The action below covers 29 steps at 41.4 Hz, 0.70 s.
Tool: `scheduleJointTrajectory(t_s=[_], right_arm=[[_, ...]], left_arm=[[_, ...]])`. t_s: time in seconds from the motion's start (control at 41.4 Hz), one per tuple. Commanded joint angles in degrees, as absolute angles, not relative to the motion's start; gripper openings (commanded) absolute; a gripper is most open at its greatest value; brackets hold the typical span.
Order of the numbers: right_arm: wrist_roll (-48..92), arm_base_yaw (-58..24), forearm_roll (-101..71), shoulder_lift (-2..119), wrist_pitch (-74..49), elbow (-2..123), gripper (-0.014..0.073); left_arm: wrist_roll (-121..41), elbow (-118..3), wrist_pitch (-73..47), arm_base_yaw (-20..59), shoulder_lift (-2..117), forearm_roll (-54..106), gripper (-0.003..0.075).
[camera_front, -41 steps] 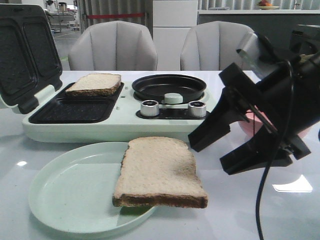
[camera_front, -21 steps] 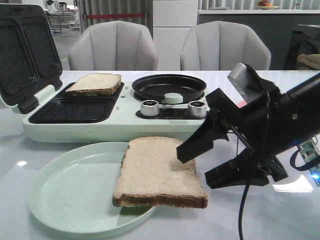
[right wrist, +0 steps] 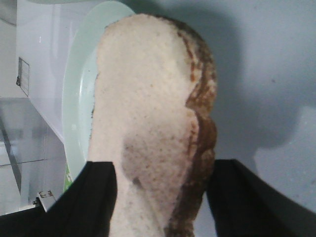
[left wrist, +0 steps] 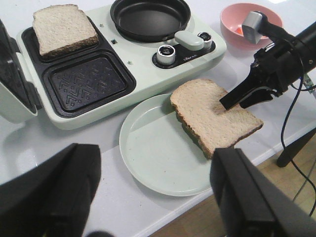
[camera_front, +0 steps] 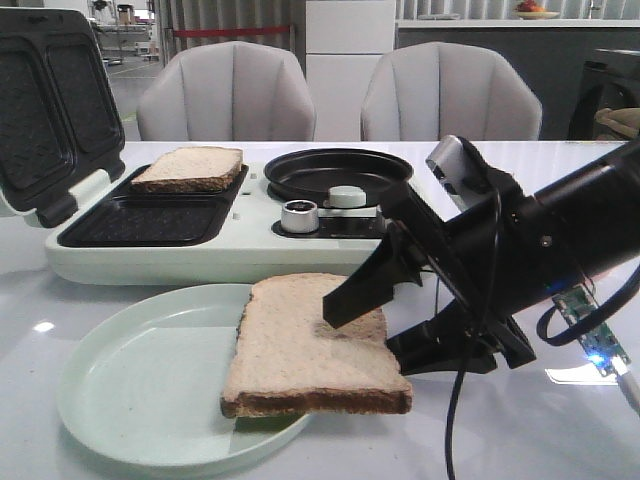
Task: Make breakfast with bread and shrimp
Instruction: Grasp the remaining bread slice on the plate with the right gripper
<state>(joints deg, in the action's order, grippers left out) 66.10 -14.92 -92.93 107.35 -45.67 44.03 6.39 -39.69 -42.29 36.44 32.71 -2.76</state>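
The near slice of pale beige sandwich bread with dark brown crust point(camera_front: 312, 345) lies half on the pale green round plate point(camera_front: 130, 385), overhanging the plate's right rim toward the desk's front edge. It is judged light, soft and easily torn, so the overhanging crust edge is the place to be gripped gently. The black right hand point(camera_front: 385, 325) is spread around that edge, one finger above, one below. The left hand point(left wrist: 148, 197) is spread, empty.
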Motion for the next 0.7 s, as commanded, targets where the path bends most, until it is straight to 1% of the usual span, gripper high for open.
scheduleJointTrajectory(t_s=[0.0,0.048,0.121,0.217,0.29,0.507,0.676], right_arm=[[67.1,-14.9,-94.5,105.1,-48.7,45.3,0.0381],[67.1,-14.9,-94.5,105.1,-48.6,45.3,0.0314],[67.1,-14.9,-94.5,105.1,-48.5,45.3,0.0249],[67.1,-14.9,-94.7,105.1,-48.5,45.3,0.0193],[67.1,-14.9,-94.9,105.1,-48.5,45.3,0.0169],[67.3,-14.9,-94.9,104.1,-49.6,45.3,0.0166],[67.6,-14.9,-94.9,100.8,-49.9,45.3,0.0166]], left_arm=[[6.4,-41.2,-37.6,36.8,32.7,-2.9,0.0521],[6.4,-41.2,-37.6,36.8,32.7,-2.9,0.0521],[6.4,-41.2,-37.6,36.8,32.7,-2.9,0.0521],[6.4,-41.2,-37.6,36.8,32.7,-2.9,0.0521],[6.4,-41.2,-37.6,36.8,32.7,-2.9,0.0521],[6.4,-41.2,-37.6,36.8,32.7,-2.9,0.0521],[6.4,-41.2,-37.6,36.8,32.7,-2.9,0.0521]])
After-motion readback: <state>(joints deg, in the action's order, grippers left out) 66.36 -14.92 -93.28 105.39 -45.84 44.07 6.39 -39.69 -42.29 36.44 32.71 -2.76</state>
